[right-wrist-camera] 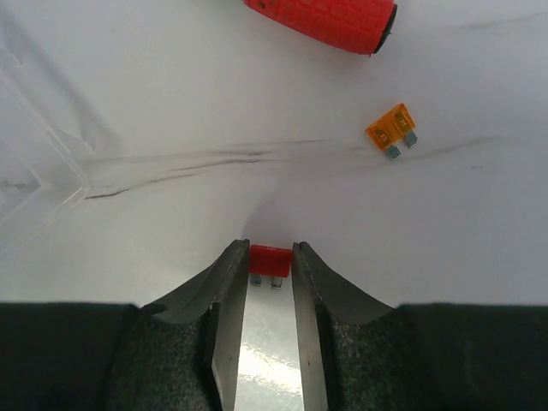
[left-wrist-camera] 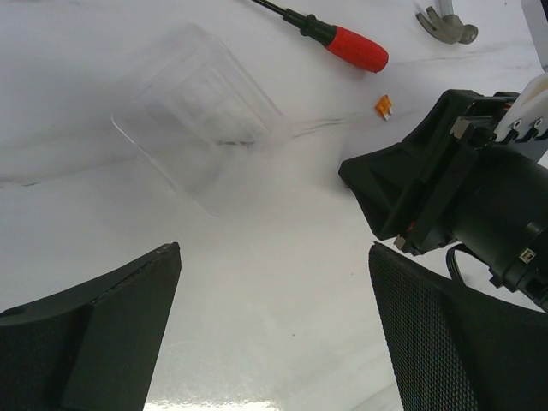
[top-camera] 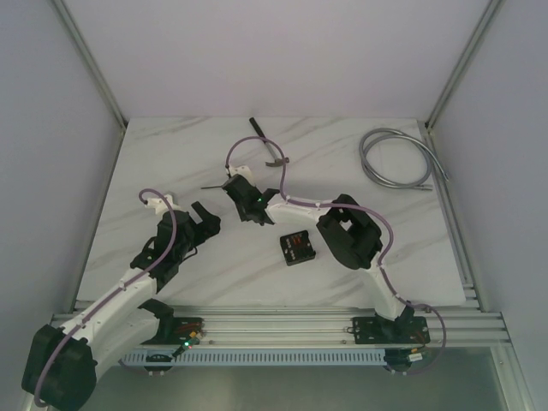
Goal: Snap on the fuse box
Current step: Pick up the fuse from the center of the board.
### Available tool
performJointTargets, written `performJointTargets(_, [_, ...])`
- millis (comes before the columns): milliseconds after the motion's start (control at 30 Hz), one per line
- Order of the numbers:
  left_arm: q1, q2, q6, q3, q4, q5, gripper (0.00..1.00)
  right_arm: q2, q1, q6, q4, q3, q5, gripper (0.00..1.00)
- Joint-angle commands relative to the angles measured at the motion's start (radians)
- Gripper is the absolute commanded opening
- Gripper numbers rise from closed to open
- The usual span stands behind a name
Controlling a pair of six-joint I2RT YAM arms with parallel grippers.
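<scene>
Two robot arms work over a white marble table (top-camera: 171, 154). The right gripper (top-camera: 235, 185) is clamped on a small red fuse (right-wrist-camera: 270, 259), pinched between its fingertips with the two metal legs pointing back toward the wrist camera, low over the table. The left gripper (top-camera: 205, 217) hangs with its fingers (left-wrist-camera: 103, 342) spread wide and nothing between them, just to the left of the right gripper.

The fuse box (top-camera: 297, 248), a small black square with red specks showing inside, lies flat on the table near the right arm's elbow, well apart from both grippers and touched by neither.

Ahead of the left gripper sits a clear plastic cover (left-wrist-camera: 201, 128), flat on the marble. Beyond it lies a screwdriver (left-wrist-camera: 351, 47) with a red handle, and near that handle a loose orange fuse (right-wrist-camera: 394, 130) rests on the table, apart from the red one. A hammer (top-camera: 270, 145) lies farther back, and a grey coiled cable (top-camera: 398, 158) occupies the table's far right corner.
</scene>
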Motion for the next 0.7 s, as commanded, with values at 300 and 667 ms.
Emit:
performJointTargets(300, [0.007,0.044,0.01,0.022,0.012,0.102,1.0,-0.132,0.004,0.02,-0.136,-0.176,-0.057,0.28])
performJointTargets(667, [0.005,0.049,0.008,0.025,0.022,0.126,1.0,-0.257,0.014,0.033,-0.252,-0.348,-0.135,0.34])
